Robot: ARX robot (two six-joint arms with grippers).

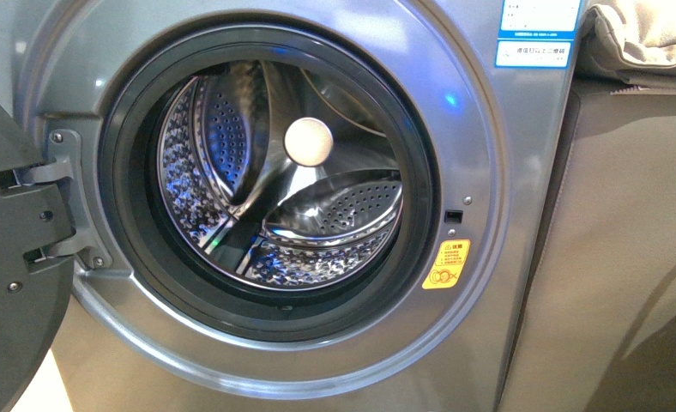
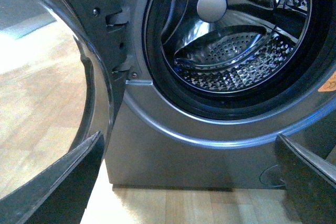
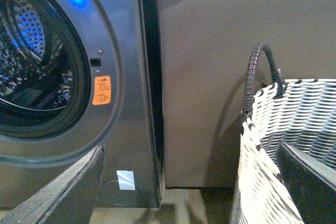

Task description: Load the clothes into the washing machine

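Note:
The silver-grey washing machine point(image 1: 506, 172) fills the front view, its dark grey door point(image 1: 9, 283) swung open at the left. The perforated steel drum point(image 1: 334, 215) is empty, with a pale round cap at the centre of its back wall. A yellow warning sticker point(image 1: 446, 263) sits right of the black gasket point(image 1: 124, 172). No navy garment shows in any view. My left gripper point(image 2: 194, 182) is open and empty, low before the machine's front panel point(image 2: 184, 161). My right gripper point(image 3: 194, 182) is open and empty, beside the machine's right edge point(image 3: 136, 129) and a woven basket point(image 3: 294, 124).
A tan-covered box point(image 1: 609, 257) stands right of the machine, with a beige folded cloth point(image 1: 643, 39) on top. The white woven basket with a dark handle point(image 3: 262, 72) stands before the box. Light wooden floor point(image 2: 37, 108) lies to the left, below the open door.

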